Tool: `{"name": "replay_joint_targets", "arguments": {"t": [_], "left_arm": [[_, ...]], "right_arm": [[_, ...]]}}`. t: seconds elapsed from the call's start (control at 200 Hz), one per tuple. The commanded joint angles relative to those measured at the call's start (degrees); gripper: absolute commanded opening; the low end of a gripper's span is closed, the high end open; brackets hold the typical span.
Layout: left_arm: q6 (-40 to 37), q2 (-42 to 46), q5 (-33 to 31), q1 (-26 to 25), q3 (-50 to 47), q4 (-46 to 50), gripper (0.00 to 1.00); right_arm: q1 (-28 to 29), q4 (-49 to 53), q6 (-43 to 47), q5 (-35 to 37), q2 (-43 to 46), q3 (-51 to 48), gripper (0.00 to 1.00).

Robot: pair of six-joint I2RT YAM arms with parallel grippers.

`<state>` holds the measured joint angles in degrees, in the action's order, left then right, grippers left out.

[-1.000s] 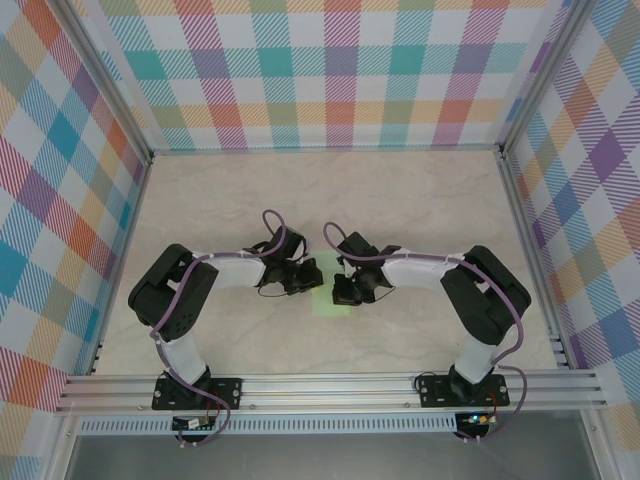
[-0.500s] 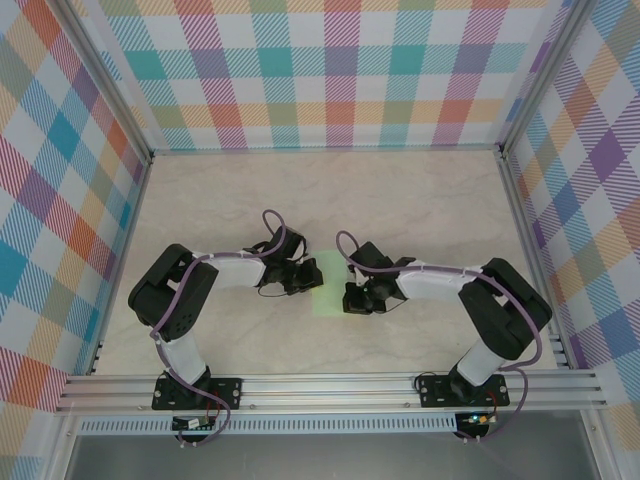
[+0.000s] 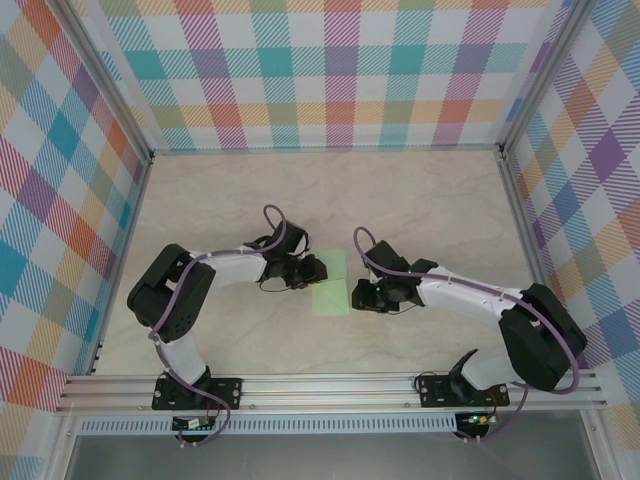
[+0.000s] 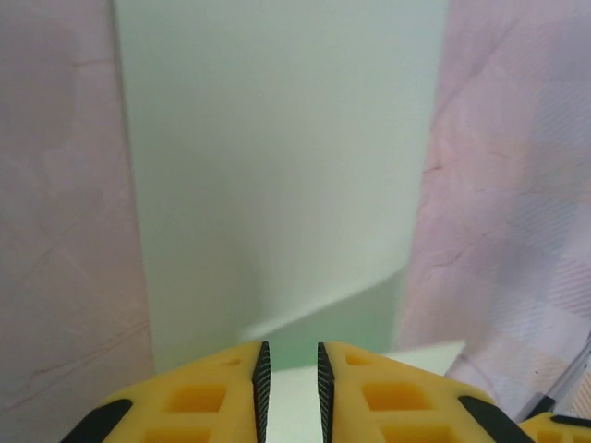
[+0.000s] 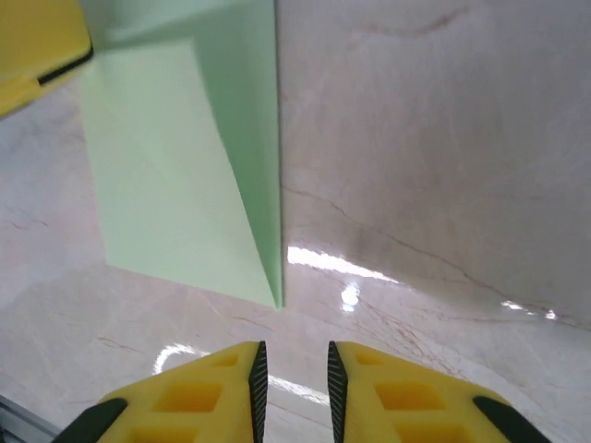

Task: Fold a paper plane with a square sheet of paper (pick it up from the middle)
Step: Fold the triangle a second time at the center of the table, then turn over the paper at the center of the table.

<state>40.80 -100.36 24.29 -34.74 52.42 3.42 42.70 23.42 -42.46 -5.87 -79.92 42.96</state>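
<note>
Mint-green paper [image 3: 332, 292], folded flap; left gripper [image 4: 290, 358] over its edge, right gripper [image 5: 293, 358] just beside; both slightly parted.

A pale marble-patterned tabletop [image 3: 420, 200] is enclosed on three sides by wall panels [image 3: 340, 70] printed in pastel multicolour plaid. Ribbed silver aluminium rails [image 3: 330, 385] run along its near edge, and white glare [image 5: 325, 261] spots its glossy surface.

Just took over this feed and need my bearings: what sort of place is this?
Probably a lab robot cell, not a home: plaid printed walls boxing it in, a marble-look table, and an aluminium rail at its near edge with the arm bases bolted on.
</note>
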Motion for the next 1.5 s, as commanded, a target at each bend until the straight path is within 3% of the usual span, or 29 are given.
{"name": "replay_joint_targets", "arguments": {"t": [0.0,0.12,0.235,0.465,0.58,0.845,1.225,1.495], "left_arm": [[0.72,5.80,-1.32,-0.59,0.99,1.90,0.32],[2.61,9.03,-2.35,-0.59,-2.04,1.59,0.41],[4.96,11.24,-2.27,-0.59,-4.98,-0.10,0.43],[7.53,13.38,-3.03,-0.52,-8.00,-1.78,0.49],[10.17,13.54,-3.55,-0.67,-10.02,-3.87,0.50],[13.39,12.55,-3.07,-1.27,-13.66,-10.98,0.51],[12.69,8.78,-2.14,-3.53,-13.05,-15.26,0.56],[12.59,5.96,-2.97,-4.92,-11.55,-15.72,0.55]], "right_arm": [[-0.33,-0.24,-2.60,3.76,0.34,2.74,0.34],[-0.33,-2.87,-3.18,3.60,-1.28,4.46,0.44],[-0.58,-5.21,0.98,0.24,-4.18,6.66,0.51],[-3.02,-5.03,11.28,-5.30,-10.96,10.31,0.52],[-4.31,-6.07,13.24,-8.64,-14.30,12.05,0.46],[-7.44,-11.59,12.40,-13.32,-18.34,11.32,0.16],[-10.70,-16.90,10.49,-16.12,-18.59,7.49,0.08],[-11.02,-16.37,10.86,-16.46,-18.65,7.15,0.09]]}}
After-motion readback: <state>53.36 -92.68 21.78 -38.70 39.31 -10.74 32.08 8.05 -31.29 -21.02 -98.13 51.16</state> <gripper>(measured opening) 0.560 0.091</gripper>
